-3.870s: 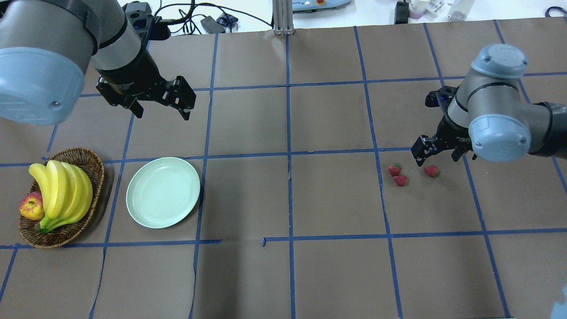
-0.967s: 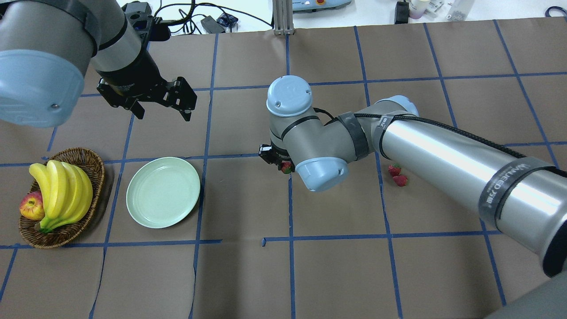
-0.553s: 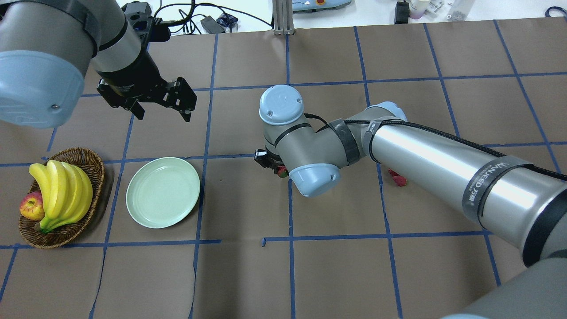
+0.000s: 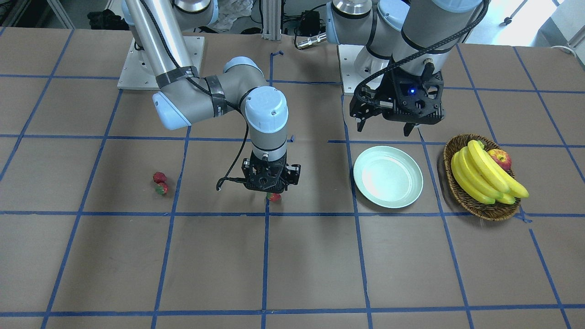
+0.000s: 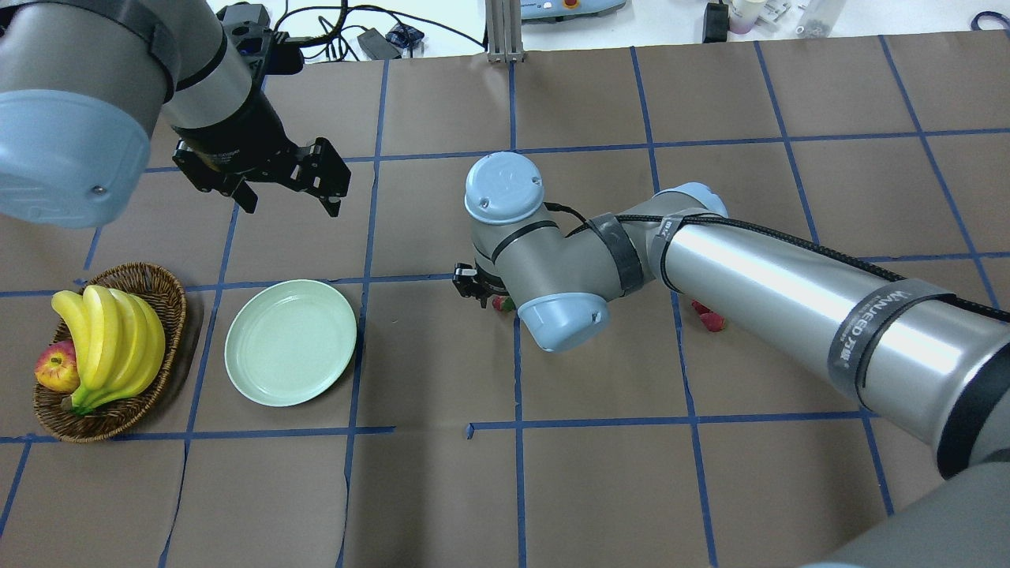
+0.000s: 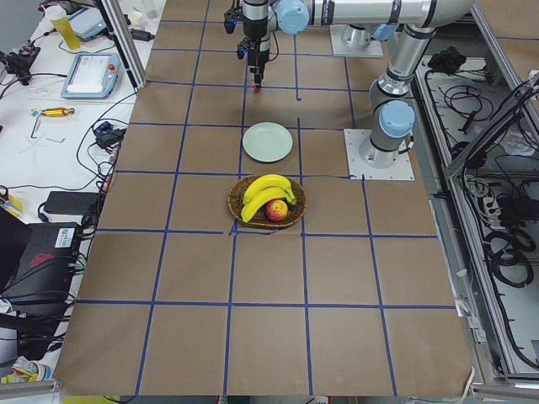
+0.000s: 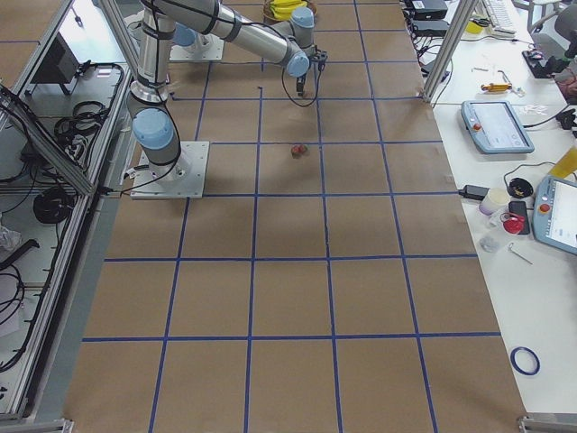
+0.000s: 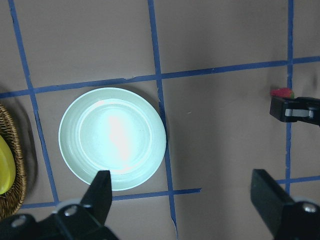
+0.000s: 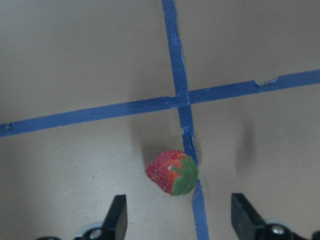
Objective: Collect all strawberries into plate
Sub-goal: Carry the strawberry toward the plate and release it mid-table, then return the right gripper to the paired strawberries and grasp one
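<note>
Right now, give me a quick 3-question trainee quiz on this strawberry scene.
1. True or false: the plate holds a strawberry.
2. How many strawberries are outside the plate? A) one B) two C) three
3. Fill in: the right gripper hangs ___ over the middle strawberry, fingers clear of it.

Key: 1 false; 2 C; 3 open.
</note>
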